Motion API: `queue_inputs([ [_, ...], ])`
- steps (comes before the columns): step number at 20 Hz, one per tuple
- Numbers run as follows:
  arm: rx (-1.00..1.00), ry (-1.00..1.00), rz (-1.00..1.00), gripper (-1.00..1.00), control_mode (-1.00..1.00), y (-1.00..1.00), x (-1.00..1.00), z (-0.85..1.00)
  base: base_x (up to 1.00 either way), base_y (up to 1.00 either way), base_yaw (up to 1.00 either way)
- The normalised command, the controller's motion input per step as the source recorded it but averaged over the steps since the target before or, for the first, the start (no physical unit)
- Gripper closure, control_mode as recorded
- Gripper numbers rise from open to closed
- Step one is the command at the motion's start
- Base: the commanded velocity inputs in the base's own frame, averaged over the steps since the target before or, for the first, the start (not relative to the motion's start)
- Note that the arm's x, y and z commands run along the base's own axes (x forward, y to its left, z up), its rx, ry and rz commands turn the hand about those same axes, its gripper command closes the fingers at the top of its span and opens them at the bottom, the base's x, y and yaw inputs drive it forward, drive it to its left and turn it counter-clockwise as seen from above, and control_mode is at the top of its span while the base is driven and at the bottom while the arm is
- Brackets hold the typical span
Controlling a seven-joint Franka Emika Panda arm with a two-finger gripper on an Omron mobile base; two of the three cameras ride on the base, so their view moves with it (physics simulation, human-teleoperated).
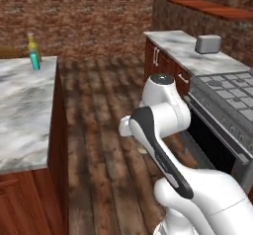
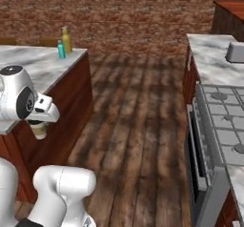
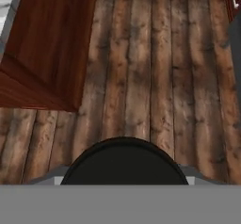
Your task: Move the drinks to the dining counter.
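Note:
The tall mustard-yellow bottle (image 1: 32, 43) (image 2: 66, 38) and the shorter teal bottle (image 1: 35, 60) (image 2: 61, 49) stand side by side at the far corner of the dining counter (image 1: 24, 115) (image 2: 43, 66). My gripper (image 2: 38, 125) hangs beside the counter's near end, over the floor, shut on the small tan paper cup (image 2: 38, 130). The cup's black lid (image 3: 123, 163) sits at the bottom of the hand view, hiding the fingertips. Beyond it are the plank floor and the counter's red-brown base (image 3: 47, 44).
A steel stove (image 1: 225, 98) (image 2: 224, 126) with an oven front stands on the right. A marble worktop (image 1: 178, 44) (image 2: 209, 59) behind it carries a grey toaster (image 1: 208, 44). Wood floor (image 2: 138, 126) runs between stove and island. Brick walls close the back.

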Motion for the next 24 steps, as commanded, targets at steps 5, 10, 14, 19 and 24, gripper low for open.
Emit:
queue_inputs([
  [5,0.00,0.00,0.00,1.00,1.00,0.00,0.00,0.00,1.00,-0.73,0.18],
  [10,0.00,0.00,0.00,1.00,1.00,0.00,0.00,0.00,1.00,-0.93,0.15],
  [14,0.00,0.00,0.00,1.00,1.00,0.00,0.00,0.00,1.00,-0.71,0.13],
  [19,0.00,0.00,0.00,1.00,1.00,0.00,0.00,0.00,1.00,-0.47,0.12],
  [24,0.00,0.00,0.00,1.00,1.00,0.00,0.00,0.00,1.00,-0.03,0.01],
])
